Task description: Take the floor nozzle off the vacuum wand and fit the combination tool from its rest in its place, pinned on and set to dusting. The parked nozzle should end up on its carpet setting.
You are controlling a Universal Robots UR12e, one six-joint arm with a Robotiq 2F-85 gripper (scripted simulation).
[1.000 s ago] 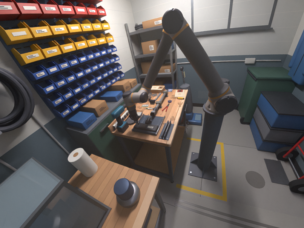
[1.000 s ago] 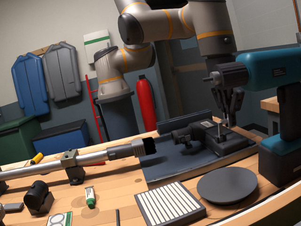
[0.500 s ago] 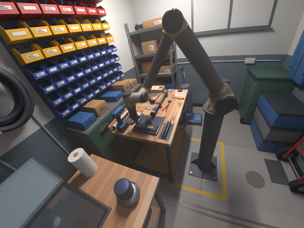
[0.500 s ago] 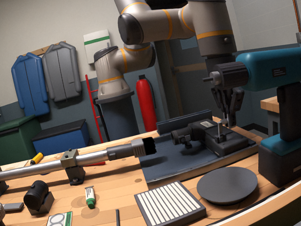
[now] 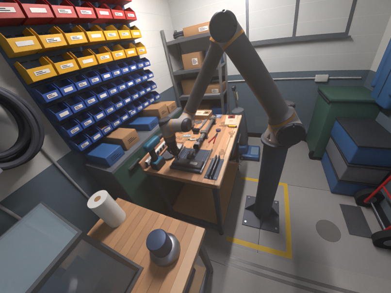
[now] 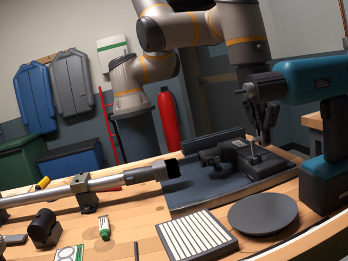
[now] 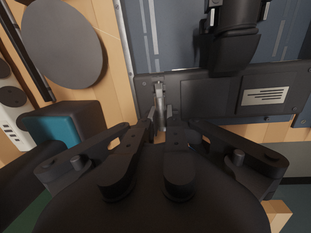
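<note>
My gripper (image 7: 160,114) (image 6: 262,137) (image 5: 176,153) hangs over the near end of the dark floor nozzle (image 6: 247,158) (image 7: 226,92) (image 5: 189,161), which lies parked on the blue-grey mat (image 6: 208,179), and it is slightly open, its fingertips just off the nozzle's small upright metal lever (image 7: 159,105) (image 6: 252,150). The nozzle's neck (image 6: 209,158) points toward the vacuum wand (image 6: 84,184) (image 5: 203,131), apart from it. The wand rests in a clamp block (image 6: 83,189) and carries a tool with a black bristle tip (image 6: 171,168) on its end. A black cylinder sits on a small rest (image 6: 43,227) at the left.
A green-lidded bin (image 5: 342,110) stands well beyond the bench. A teal cordless drill (image 6: 314,123) (image 5: 154,154) stands close beside my gripper. A round grey disc (image 6: 262,213) (image 7: 62,42) and a ribbed pad (image 6: 198,234) lie near the bench's front edge.
</note>
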